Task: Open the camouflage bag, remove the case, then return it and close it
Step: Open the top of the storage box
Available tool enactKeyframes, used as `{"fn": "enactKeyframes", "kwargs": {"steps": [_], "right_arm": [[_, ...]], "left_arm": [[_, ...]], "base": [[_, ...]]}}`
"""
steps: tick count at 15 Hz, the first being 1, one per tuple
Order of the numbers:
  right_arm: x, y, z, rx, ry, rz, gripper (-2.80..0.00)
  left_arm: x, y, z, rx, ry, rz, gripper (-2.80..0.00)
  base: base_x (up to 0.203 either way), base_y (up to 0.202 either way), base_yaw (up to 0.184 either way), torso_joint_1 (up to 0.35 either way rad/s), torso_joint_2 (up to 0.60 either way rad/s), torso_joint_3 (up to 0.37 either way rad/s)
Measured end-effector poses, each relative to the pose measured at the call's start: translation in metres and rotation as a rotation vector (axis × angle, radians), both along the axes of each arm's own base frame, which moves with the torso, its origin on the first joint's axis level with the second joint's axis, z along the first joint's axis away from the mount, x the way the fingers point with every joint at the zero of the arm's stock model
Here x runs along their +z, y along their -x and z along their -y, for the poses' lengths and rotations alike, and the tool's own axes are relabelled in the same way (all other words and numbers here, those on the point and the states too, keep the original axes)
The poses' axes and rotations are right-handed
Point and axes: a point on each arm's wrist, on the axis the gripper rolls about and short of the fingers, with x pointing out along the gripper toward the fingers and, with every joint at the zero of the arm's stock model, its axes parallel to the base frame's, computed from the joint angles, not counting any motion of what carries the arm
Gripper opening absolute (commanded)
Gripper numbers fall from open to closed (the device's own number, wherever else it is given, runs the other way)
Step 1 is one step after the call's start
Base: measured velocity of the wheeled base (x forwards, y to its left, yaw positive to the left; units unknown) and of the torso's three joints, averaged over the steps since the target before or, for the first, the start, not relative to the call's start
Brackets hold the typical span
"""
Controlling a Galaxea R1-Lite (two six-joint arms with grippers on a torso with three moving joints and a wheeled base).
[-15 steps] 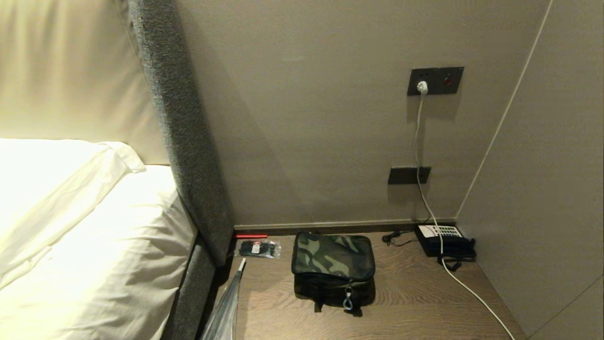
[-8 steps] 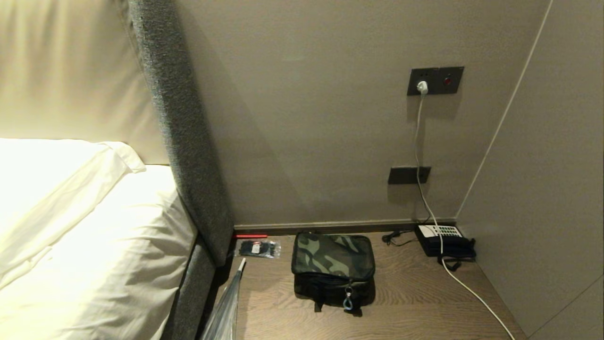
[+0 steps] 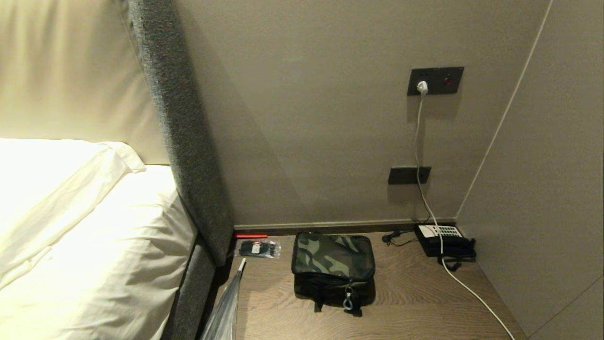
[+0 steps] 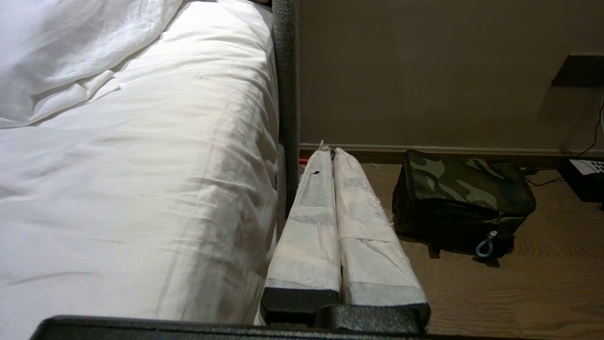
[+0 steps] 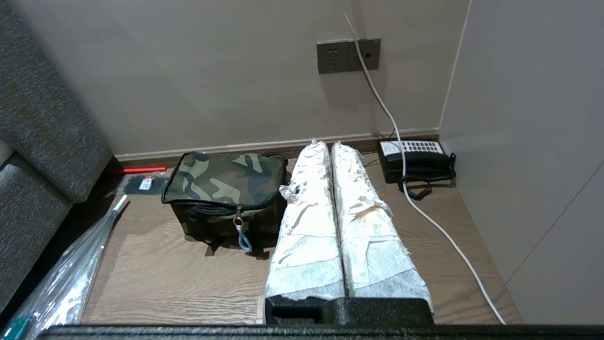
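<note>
The camouflage bag (image 3: 333, 267) sits zipped shut on the wooden bedside surface (image 3: 415, 302) near the wall, a metal clip (image 3: 348, 300) hanging from its front zipper. The case is hidden. Neither arm shows in the head view. In the left wrist view my left gripper (image 4: 329, 152) is shut, its white-wrapped fingers pressed together, held back from the camouflage bag (image 4: 465, 203) and beside the bed. In the right wrist view my right gripper (image 5: 326, 145) is shut too, empty, hovering short of the camouflage bag (image 5: 226, 196) and to its telephone side.
A black telephone (image 3: 446, 240) with white keypad stands in the right corner, a white cable (image 3: 467, 290) trailing from the wall socket (image 3: 435, 80) across the wood. A small black packet (image 3: 258, 248) and a plastic-wrapped umbrella (image 3: 226, 307) lie left of the bag. The bed (image 3: 85, 245) is at left.
</note>
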Motion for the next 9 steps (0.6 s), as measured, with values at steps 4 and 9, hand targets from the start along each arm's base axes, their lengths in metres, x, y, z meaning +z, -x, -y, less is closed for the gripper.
{"fn": "enactKeyframes", "kwargs": {"steps": [4, 9], "right_arm": [[0.000, 0.000, 0.000, -0.001, 0.000, 0.000, -2.80], [0.000, 0.000, 0.000, 0.000, 0.000, 0.000, -2.80]], "left_arm": [[0.000, 0.000, 0.000, -0.001, -0.002, 0.004, -2.80], [0.035, 0.014, 0.002, -0.066, -0.016, 0.052, -2.80]], "base": [[0.000, 0.000, 0.000, 0.000, 0.00, 0.000], [0.000, 0.000, 0.000, 0.000, 0.00, 0.000]]}}
